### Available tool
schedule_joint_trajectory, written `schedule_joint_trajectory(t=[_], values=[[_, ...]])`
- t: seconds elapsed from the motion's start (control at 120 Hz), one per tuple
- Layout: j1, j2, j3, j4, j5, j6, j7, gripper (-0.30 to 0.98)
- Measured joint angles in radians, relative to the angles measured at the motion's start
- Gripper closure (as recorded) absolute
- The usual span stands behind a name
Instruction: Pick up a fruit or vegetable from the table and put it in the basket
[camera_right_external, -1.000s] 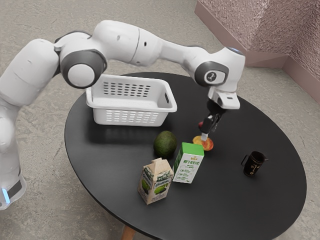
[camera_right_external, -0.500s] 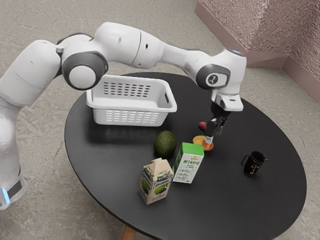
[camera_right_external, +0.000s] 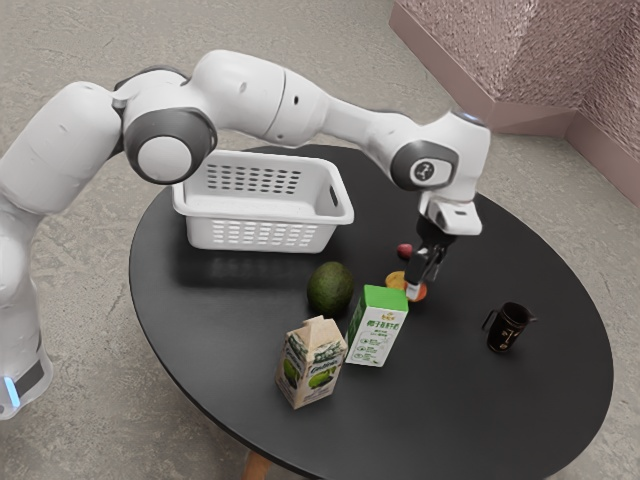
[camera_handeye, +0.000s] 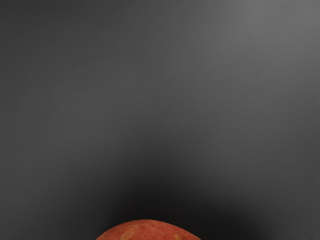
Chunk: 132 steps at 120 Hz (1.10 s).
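- While the gripper (camera_right_external: 413, 288) reaches down to a reddish fruit (camera_handeye: 148, 231) on the black table (camera_right_external: 470, 400), I cannot tell whether it is wide or narrow.
- White basket (camera_right_external: 262, 213): well apart, toward the exterior view's left.
- Avocado (camera_right_external: 331, 289): near a green-topped carton (camera_right_external: 376, 332).

A green-topped white carton (camera_right_external: 376, 337) stands upright near a beige carton (camera_right_external: 311, 368) with green printing – well apart from both, a black mug (camera_right_external: 508, 330) with gold markings – beyond, a pinkish wall (camera_right_external: 530, 50) and grey floor (camera_right_external: 70, 40)
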Motion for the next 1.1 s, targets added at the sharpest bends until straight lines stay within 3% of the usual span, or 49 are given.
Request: schedule_joint_trajectory(t=[0.817,0.925,1.1], values=[[0.002,-0.031,0.029,-0.096,-0.022,0.025,0.010,0.01],[0.002,-0.030,0.029,-0.100,-0.034,0.031,0.008,-0.04],[0.002,-0.031,0.029,-0.100,-0.043,0.037,0.002,0.07]])
